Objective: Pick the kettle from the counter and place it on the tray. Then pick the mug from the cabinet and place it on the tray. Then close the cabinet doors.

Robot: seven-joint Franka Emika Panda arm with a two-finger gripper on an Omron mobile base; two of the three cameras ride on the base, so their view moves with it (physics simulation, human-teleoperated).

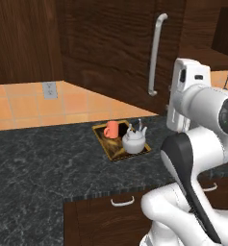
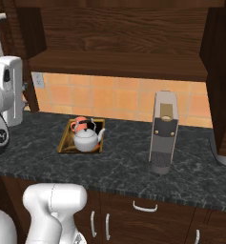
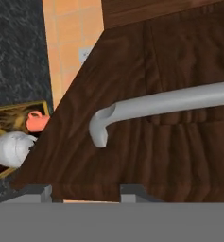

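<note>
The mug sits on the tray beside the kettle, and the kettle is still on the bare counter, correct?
Not quite: the kettle is on the tray too, beside the mug, not on the bare counter. The left base view shows it.

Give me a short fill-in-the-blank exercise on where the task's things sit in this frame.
1. The kettle rests on the ____.
2. The mug standing beside the kettle is coloured ____.
3. In the hand view, the gripper faces a cabinet door with a long ____ bar handle.
4. The tall grey appliance stands directly on the ____, apart from the tray.

Missing words: tray; orange; grey; counter
</note>
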